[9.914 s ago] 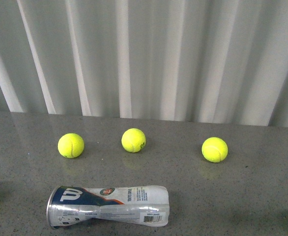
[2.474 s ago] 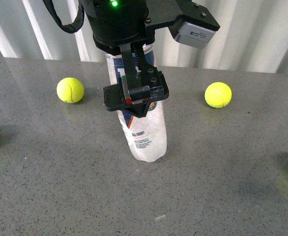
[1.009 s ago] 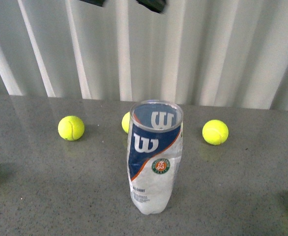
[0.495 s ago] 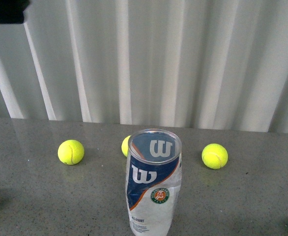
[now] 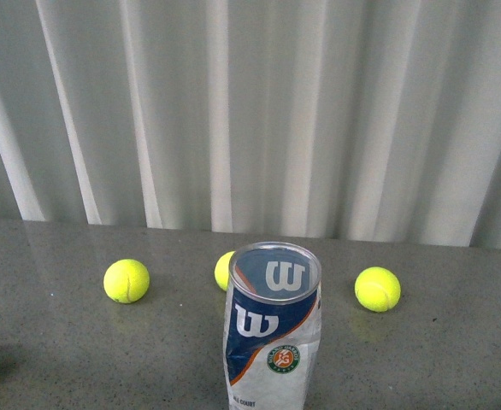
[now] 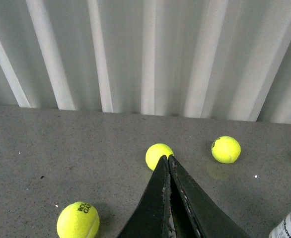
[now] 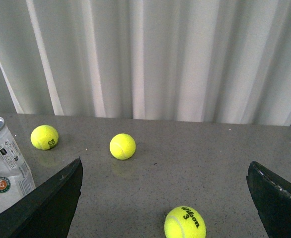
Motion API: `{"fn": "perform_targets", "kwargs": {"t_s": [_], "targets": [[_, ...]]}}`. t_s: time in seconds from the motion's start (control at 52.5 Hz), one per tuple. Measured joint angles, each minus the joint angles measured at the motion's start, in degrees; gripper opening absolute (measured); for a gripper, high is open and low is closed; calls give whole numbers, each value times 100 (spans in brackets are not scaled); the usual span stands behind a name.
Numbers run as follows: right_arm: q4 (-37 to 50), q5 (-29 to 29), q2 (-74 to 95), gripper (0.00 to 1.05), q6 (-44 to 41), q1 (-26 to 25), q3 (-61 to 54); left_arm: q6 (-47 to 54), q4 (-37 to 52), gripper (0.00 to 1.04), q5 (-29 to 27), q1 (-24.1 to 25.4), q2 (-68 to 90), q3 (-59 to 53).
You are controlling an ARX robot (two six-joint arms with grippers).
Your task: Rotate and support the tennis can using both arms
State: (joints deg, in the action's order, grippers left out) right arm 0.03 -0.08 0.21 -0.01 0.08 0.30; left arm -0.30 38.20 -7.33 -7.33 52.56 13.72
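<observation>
Front view: tennis can upright, near-centre on worktop, open rim up, nothing gripping it; no arms visible.
Left wrist view: my left pincer closed tight, empty.
Right wrist view: right pincer wide open, empty, can at its left.
Looks done w/ standing step; next I'd just keep clear.

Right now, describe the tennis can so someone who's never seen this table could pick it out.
On the grey table before the white curtain, find the row of yellow-green balls. In front of the middle ball stands the tennis can, the only upright thing: a crinkled clear tube with a navy label bearing a white W.
</observation>
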Motion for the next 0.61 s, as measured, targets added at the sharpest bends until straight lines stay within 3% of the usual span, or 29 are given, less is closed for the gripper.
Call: {"fn": "perform_targets", "kwargs": {"t_s": [0.247, 0.304, 0.609], "targets": [[0, 2, 0, 98, 0, 0, 0, 0, -149, 4, 278, 238, -719, -529], [0, 0, 2, 98, 0, 0, 0, 0, -249, 4, 643, 514, -914, -640], [0, 0, 0, 98, 0, 0, 0, 2, -791, 4, 719, 721, -1829, -1012]]}}
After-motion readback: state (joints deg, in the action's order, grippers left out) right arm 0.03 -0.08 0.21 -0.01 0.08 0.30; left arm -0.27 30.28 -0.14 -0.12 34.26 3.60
